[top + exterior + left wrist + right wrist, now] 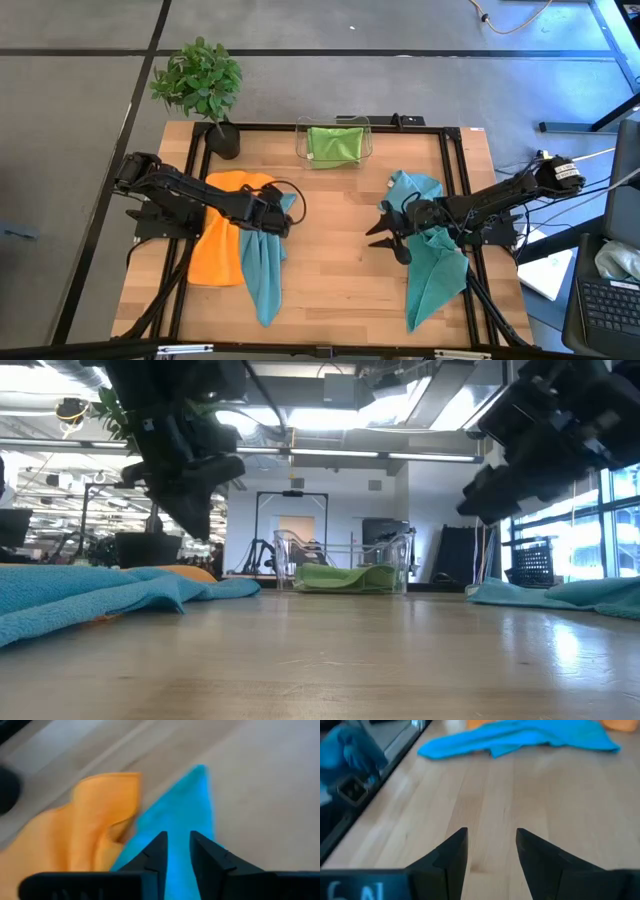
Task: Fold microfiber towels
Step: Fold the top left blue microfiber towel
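Visibly two teal towels (262, 262) (432, 270), one orange towel (222, 240), one green towel (335, 145).

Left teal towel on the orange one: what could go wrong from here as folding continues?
1. The left teal towel overlaps the orange towel; a pinch by the left hand, now above both with fingers slightly apart, might catch both.
2. The right teal towel reaches near the table's front edge and could slide off if tugged.
3. The right hand is open over bare wood, holding nothing.
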`<state>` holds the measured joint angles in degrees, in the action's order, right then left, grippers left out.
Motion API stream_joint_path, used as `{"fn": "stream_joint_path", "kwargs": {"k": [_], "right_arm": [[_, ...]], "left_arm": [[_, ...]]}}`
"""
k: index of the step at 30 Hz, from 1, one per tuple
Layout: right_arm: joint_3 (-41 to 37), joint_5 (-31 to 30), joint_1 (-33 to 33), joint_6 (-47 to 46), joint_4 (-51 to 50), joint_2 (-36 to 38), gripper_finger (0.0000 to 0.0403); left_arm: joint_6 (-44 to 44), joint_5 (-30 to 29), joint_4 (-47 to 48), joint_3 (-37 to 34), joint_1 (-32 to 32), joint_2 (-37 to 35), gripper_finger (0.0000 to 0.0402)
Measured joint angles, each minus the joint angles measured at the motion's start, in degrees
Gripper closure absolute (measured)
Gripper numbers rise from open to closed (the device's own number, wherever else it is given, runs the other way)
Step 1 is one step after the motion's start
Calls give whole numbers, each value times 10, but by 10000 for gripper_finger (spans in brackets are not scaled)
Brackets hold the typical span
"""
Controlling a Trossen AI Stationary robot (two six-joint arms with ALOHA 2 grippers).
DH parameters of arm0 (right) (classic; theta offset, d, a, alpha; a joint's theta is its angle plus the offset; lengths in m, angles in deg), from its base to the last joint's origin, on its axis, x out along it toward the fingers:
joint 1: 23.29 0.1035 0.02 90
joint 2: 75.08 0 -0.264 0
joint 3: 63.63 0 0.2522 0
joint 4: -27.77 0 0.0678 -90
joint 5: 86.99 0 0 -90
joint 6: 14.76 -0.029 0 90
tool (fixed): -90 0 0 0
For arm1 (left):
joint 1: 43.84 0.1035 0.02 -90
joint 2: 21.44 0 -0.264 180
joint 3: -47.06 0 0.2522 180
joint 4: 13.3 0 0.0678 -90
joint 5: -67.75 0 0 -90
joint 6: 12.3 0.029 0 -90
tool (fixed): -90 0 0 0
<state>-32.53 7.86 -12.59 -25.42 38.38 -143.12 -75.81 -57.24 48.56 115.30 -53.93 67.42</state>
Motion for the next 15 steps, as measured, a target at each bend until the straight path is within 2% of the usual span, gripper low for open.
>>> {"fn": "stream_joint_path", "kwargs": {"k": [4, 9, 15], "right_arm": [[-12, -31, 36, 25, 14, -2, 233], [-21, -53, 58, 45, 18, -2, 233], [-21, -53, 61, -10, 30, -2, 233]], "left_arm": [[-92, 3, 52, 0, 20, 0, 314], [-104, 38, 85, 0, 32, 1, 319], [-150, 53, 89, 0, 28, 26, 321]]}}
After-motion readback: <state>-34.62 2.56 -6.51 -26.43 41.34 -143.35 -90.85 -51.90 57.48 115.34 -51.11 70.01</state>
